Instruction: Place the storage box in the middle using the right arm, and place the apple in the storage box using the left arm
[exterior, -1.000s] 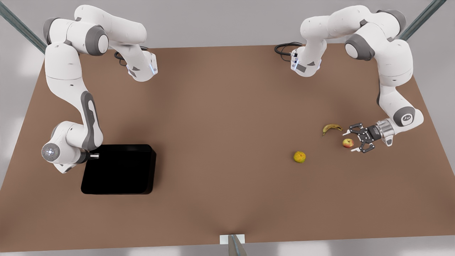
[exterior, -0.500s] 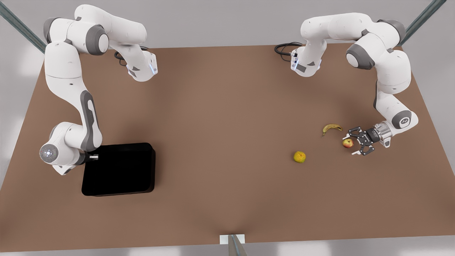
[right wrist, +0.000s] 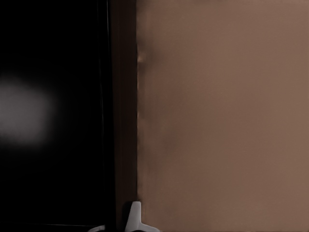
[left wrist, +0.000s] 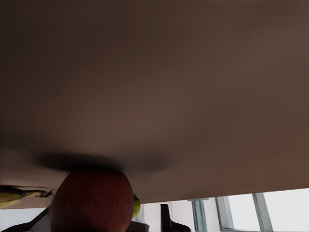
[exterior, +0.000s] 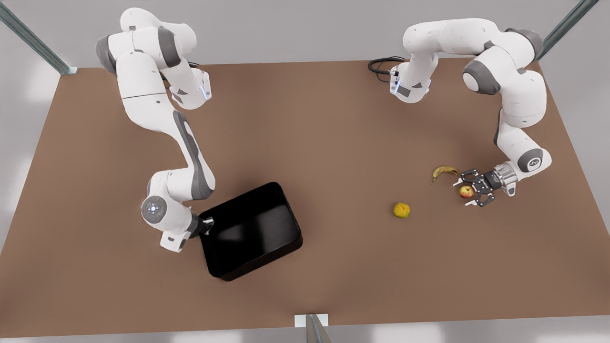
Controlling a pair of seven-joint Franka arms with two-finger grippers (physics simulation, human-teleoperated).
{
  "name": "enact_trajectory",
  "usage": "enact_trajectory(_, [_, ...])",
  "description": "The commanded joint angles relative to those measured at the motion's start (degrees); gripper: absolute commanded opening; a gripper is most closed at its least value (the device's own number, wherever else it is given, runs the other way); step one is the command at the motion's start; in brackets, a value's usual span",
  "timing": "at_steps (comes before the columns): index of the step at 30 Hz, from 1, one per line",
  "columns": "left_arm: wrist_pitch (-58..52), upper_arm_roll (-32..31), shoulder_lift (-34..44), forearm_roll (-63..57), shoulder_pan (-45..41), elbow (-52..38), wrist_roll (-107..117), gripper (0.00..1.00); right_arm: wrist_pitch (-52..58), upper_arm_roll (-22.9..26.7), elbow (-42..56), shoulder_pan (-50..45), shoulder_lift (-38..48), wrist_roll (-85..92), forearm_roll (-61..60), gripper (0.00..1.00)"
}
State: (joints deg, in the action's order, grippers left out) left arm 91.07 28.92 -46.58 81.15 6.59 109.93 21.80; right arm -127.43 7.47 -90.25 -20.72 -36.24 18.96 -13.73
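Right hand gripping storage box rim, left hand open around apple

It was a simulated robot test cell: a bare brown tabletop, grey walls, and metal frame struts.

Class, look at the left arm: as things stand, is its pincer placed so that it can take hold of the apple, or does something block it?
Probably yes. The left pincer is open with its fingers either side of the apple. The banana and the orange fruit lie apart from it, so nothing blocks a grasp.
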Motion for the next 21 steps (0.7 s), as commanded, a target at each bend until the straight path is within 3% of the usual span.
enact_trajectory(1, [-0.02, 0.0, 0.0, 0.24, 0.08, 0.02, -0.09, 1.0, -0.01, 0.0, 0.68, -0.81, -0.41, -0.07, -0.51, 0.23])
enact_trajectory(4, [-0.1, 0.0, 0.0, 0.33, 0.17, -0.07, 0.0, 1.0, 0.17, -0.08, 7.62, -6.87, -6.03, -0.15, -0.77, 0.23])
enact_trajectory(8, [-0.1, 0.0, -0.09, 0.33, 0.88, -0.15, -0.09, 1.0, 0.08, -4.39, 12.73, -9.07, -10.78, -0.33, -0.86, 0.23])
enact_trajectory(13, [-0.28, 0.0, -0.96, 0.41, 1.58, -0.15, -0.26, 1.0, -0.53, -4.57, 13.43, -9.25, -13.15, -0.24, -0.86, 0.27])
enact_trajectory(14, [-0.81, 0.0, -1.32, 0.85, 2.19, -0.15, -0.35, 1.0, -0.54, -4.57, 13.61, -9.33, -13.5, -0.24, -0.86, 0.47])
enact_trajectory(15, [-0.9, -0.26, -1.32, 1.12, 2.28, -0.15, -0.35, 1.0, -0.97, -4.57, 13.61, -9.33, -13.59, -0.33, -0.95, 0.96])
enact_trajectory(16, [-1.51, -0.62, -1.32, 1.73, 2.28, -0.15, -0.35, 1.0, -1.15, -4.57, 13.61, -9.33, -13.59, -0.24, -0.95, 1.0])
enact_trajectory(21, [-2.13, -0.7, -1.84, 3.49, 2.63, -0.15, -0.97, 1.0, -0.18, -5.1, 14.84, -9.33, -13.5, -0.15, -0.95, 1.0])
